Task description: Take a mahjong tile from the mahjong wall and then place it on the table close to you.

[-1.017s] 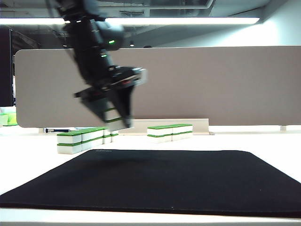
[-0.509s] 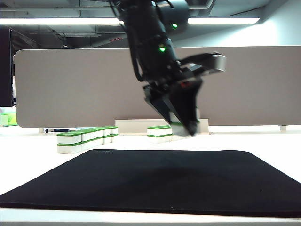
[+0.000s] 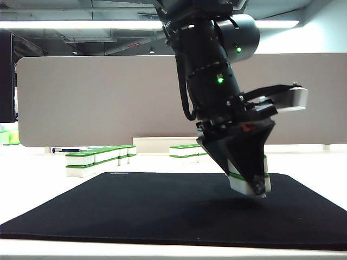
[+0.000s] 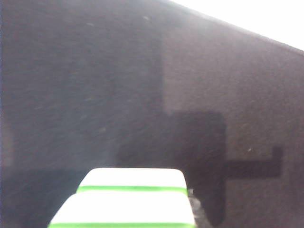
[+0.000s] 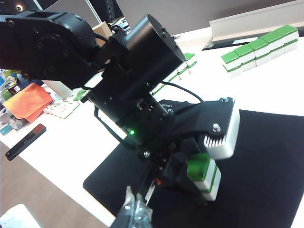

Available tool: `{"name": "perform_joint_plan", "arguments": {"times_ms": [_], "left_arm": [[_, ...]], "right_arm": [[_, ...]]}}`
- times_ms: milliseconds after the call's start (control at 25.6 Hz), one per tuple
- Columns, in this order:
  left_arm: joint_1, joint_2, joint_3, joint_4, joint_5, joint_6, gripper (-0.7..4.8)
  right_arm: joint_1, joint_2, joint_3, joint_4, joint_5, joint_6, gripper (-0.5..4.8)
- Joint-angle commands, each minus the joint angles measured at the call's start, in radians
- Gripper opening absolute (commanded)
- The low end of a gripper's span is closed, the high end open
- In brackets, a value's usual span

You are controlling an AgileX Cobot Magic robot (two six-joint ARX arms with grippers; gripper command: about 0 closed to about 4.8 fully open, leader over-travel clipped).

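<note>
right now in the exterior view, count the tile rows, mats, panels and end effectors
tile rows on table: 2
black mat: 1
grey panel: 1
left end effector, above mat, shut on tiles: 1
right end effector, unseen here: 0
total: 5

A broad white table (image 3: pixel 320 162) is carrying a large black rectangular mat (image 3: pixel 135 208) and rows of green-topped white tiles (image 3: pixel 97 158).

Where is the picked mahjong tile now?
The left gripper holds the mahjong tile just above the black mat, right of centre in the exterior view.
</note>
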Motion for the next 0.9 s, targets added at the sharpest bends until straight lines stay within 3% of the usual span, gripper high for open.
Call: {"name": "perform_joint_plan", "arguments": {"times_ms": [39, 274, 352, 509, 587, 900], "left_arm": [[-0.011, 0.005, 0.005, 0.009, 0.025, 0.001, 1.48], [-0.015, 0.031, 0.005, 0.027, 0.015, 0.001, 1.54], [-0.015, 0.038, 0.005, 0.026, 0.015, 0.001, 1.86], [-0.017, 0.038, 0.005, 0.017, 0.016, 0.001, 1.98], [-0.017, 0.038, 0.005, 0.01, 0.015, 0.0, 3.44], [-0.017, 0.011, 0.007, -0.01, 0.019, -0.003, 3.53]], "right_arm": [[0.0, -0.002, 0.004, 0.017, -0.003, 0.0, -0.01], [0.0, -0.002, 0.004, 0.017, -0.006, 0.0, -0.01], [0.0, -0.002, 0.004, 0.017, -0.006, 0.0, -0.01], [0.0, -0.002, 0.004, 0.017, -0.006, 0.0, -0.01], [0.0, -0.002, 0.004, 0.017, -0.006, 0.0, -0.01], [0.0, -0.002, 0.003, 0.017, -0.006, 0.0, -0.01]]}}
